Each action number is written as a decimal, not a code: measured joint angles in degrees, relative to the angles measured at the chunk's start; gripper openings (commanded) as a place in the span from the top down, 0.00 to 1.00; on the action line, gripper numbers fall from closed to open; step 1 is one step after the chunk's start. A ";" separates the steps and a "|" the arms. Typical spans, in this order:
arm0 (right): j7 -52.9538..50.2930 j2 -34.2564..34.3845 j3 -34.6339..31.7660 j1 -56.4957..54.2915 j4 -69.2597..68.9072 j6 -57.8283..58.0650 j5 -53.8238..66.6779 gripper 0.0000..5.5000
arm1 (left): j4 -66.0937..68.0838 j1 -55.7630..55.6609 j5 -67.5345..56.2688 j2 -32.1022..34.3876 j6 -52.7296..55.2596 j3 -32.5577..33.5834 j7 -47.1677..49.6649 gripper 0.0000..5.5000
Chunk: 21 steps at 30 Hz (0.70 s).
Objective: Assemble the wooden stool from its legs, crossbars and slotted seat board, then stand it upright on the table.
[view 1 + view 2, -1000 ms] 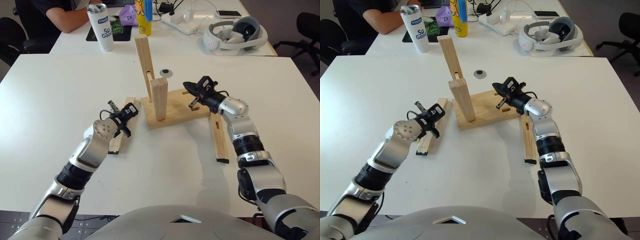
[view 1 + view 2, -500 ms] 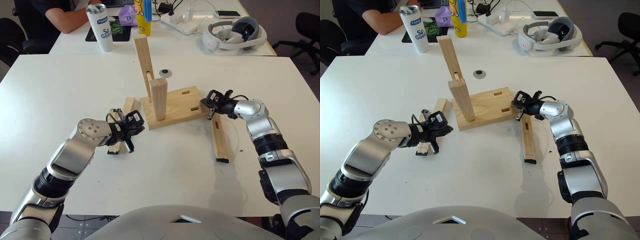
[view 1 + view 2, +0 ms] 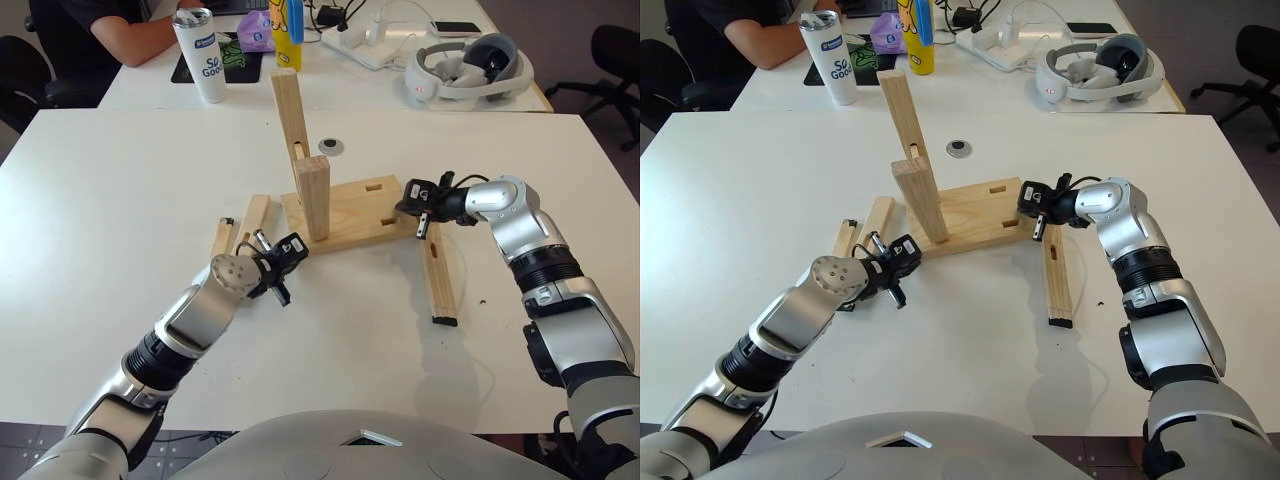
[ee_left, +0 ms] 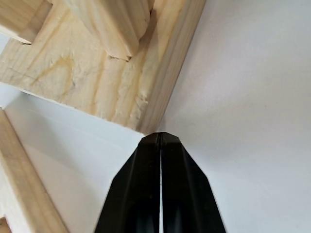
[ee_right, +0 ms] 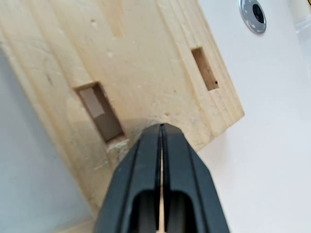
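Your left gripper is now off the loose crossbars and at the near corner of the seat board. Your right gripper has settled at its right edge. Both are pressed together, empty (likely bracing). The board lies flat on the table.

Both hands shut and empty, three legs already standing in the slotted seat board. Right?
Not three, two: the left eye view shows only a tall pale wooden leg and a shorter wooden leg standing in the flat slotted wooden seat board. The left hand and right hand are shut and empty.
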 measured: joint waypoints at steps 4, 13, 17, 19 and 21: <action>1.87 0.06 0.48 0.67 -2.84 1.31 0.44 1.00 | 1.86 -0.06 0.11 -2.98 -0.49 0.57 2.15 1.00; 5.40 -1.34 0.76 7.12 -15.68 6.67 2.95 1.00 | 9.95 -3.27 2.73 -2.84 -3.94 3.95 5.38 1.00; 9.20 -3.35 1.04 10.95 -24.19 11.24 5.11 1.00 | 11.55 -3.43 3.45 -2.46 -5.42 5.13 5.37 1.00; 11.06 -3.94 1.30 12.71 -28.43 14.15 6.56 1.00 | 11.82 -3.44 3.44 -2.60 -6.03 5.55 5.31 1.00; 12.79 -4.17 2.08 14.35 -32.71 16.77 8.25 1.00 | 12.07 -3.43 3.43 -2.69 -6.24 6.09 5.28 1.00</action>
